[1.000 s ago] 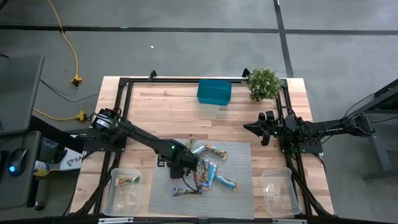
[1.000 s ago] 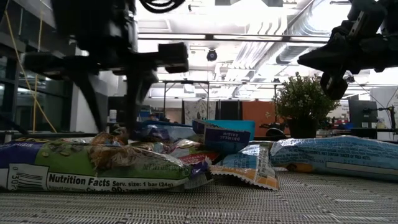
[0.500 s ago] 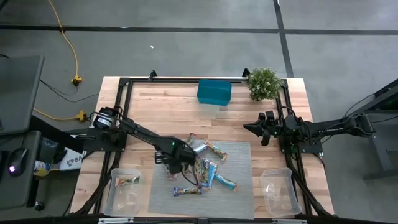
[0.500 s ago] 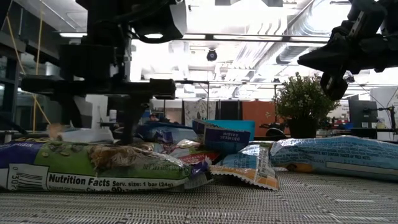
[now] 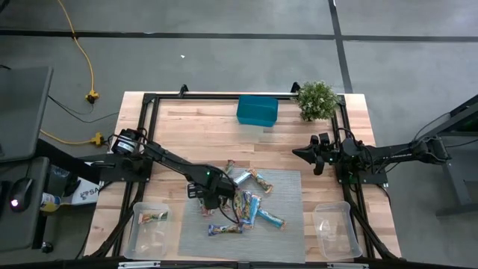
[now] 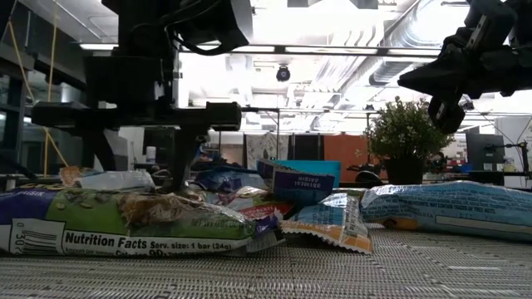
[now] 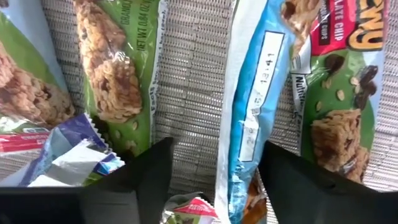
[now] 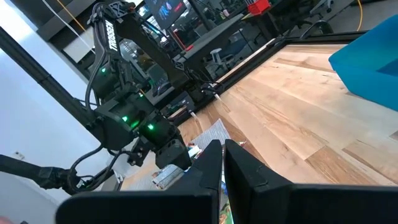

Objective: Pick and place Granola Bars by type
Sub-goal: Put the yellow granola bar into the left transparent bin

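Observation:
Several granola bars (image 5: 243, 202) lie heaped on a grey woven mat (image 5: 287, 232); some are light blue, others green, red and yellow. My left gripper (image 5: 211, 200) points down, low over the left part of the heap, and is open. In the left wrist view its fingers (image 7: 140, 177) stand on either side of a strip of bare mat, with a light blue bar (image 7: 249, 124) along the inside of one finger and a green bar (image 7: 115, 81) just beyond the other. My right gripper (image 5: 297, 153) waits shut at the table's right, level above the wood. My left gripper has its fingertips down among the bars (image 6: 187, 178). The bars in front hide them, so I cannot tell whether they touch a wrapper or the mat.
A clear tub (image 5: 149, 228) at the near left holds one bar (image 5: 153, 217). Another clear tub (image 5: 334, 228) stands at the near right. A teal box (image 5: 257, 110) and a small plant (image 5: 317, 99) are at the far edge. A black frame borders the table.
My left gripper has sunk toward the bars and shifted a little toward the table's left edge. Its fingers now stand wider apart than a second ago. At least one of the bars has moved.

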Robot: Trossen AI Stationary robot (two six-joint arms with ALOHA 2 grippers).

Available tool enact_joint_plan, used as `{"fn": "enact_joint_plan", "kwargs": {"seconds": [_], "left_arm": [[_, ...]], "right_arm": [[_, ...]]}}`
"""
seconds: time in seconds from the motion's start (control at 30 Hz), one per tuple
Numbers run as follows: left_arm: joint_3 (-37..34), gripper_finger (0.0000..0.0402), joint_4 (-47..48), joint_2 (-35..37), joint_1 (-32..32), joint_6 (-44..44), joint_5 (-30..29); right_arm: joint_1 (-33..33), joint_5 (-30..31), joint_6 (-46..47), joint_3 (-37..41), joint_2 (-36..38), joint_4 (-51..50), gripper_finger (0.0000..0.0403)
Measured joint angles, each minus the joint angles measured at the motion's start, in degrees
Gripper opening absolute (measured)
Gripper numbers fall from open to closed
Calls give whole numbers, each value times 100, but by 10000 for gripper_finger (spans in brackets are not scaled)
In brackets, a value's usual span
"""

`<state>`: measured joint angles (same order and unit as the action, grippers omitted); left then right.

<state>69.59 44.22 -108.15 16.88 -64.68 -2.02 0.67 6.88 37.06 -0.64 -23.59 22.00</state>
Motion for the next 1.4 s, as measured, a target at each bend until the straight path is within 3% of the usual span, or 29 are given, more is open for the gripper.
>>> {"fn": "enact_joint_plan", "kwargs": {"seconds": [0.53,0.67,0.83,0.97,1.2,1.3,1.4], "left_arm": [[9,41,211,-3,-7,692,256],[227,23,783,-23,-11,755,299],[837,35,1637,68,-191,791,542],[1498,37,2373,291,-421,947,1260],[2405,28,2967,884,-762,2060,3573],[2485,28,2956,1238,-681,2660,3930],[2485,27,2998,1583,-469,3202,3808]], "right_arm": [[1,2,0,0,0,0,0],[0,2,0,2,-2,2,0],[1,1,-2,0,-1,2,0],[2,2,0,2,0,0,0],[1,0,0,0,-2,-36,0],[0,0,0,0,-2,-70,0],[1,1,0,0,-2,-70,0]]}}
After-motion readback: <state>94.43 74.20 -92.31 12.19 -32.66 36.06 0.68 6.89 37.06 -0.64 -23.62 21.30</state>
